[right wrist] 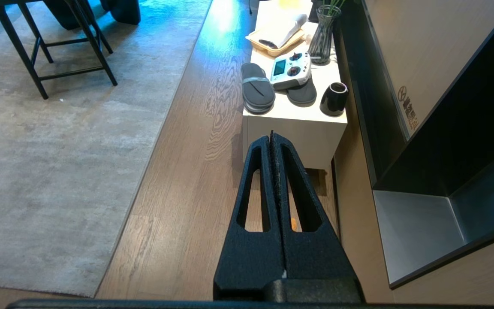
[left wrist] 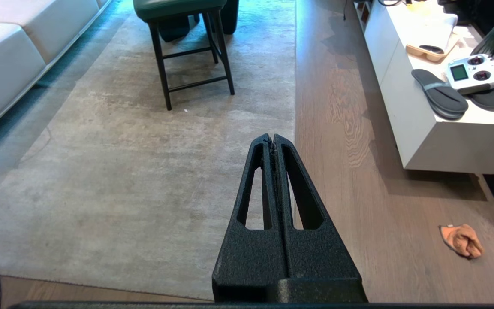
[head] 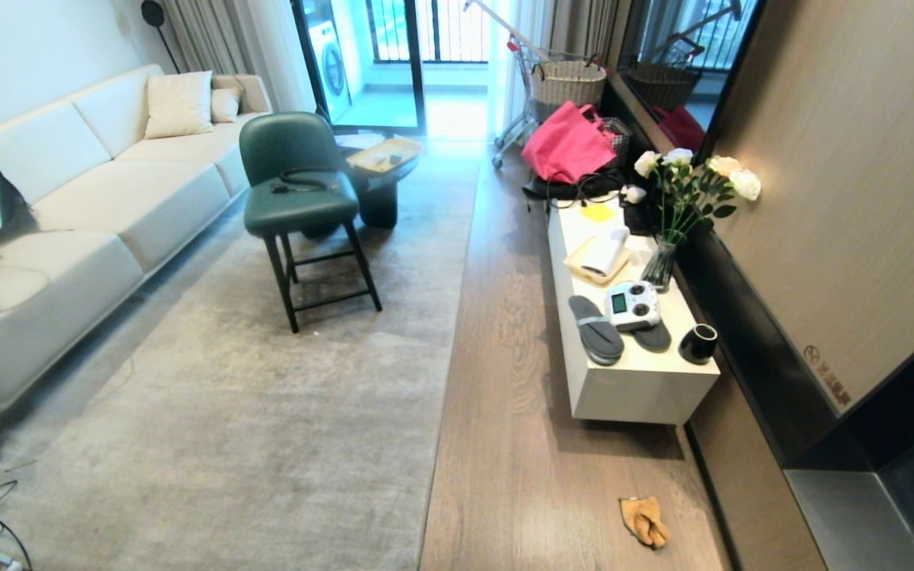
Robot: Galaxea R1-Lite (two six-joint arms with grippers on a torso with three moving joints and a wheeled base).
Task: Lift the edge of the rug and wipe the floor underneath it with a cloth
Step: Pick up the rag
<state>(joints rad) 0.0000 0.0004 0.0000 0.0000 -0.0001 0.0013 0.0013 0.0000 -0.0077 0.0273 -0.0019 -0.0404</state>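
Wood-plank floor runs down the middle of a living room, with a pale grey rug covering the area to its left. Nearest the robot, the cloth lies crumpled on the bare planks, well apart from the rug edge and close to the dark base of the right-hand wall. That edge is a straight border lying flat on the floor, running away toward the balcony door; its near corner shows only in the right wrist view.

Neither arm appears in the head view. The left gripper hangs in the air above the rug's border, jaws pressed together and empty. The right gripper hangs above the planks in front of the white cabinet, jaws likewise closed on nothing.

On the cabinet's near end sit two grey slippers, a white controller and a black cup; farther along stand a tray and a vase of white roses. A green chair stands on the rug, beside a cream sofa. Beyond are a pink bag and a basket in a cart.
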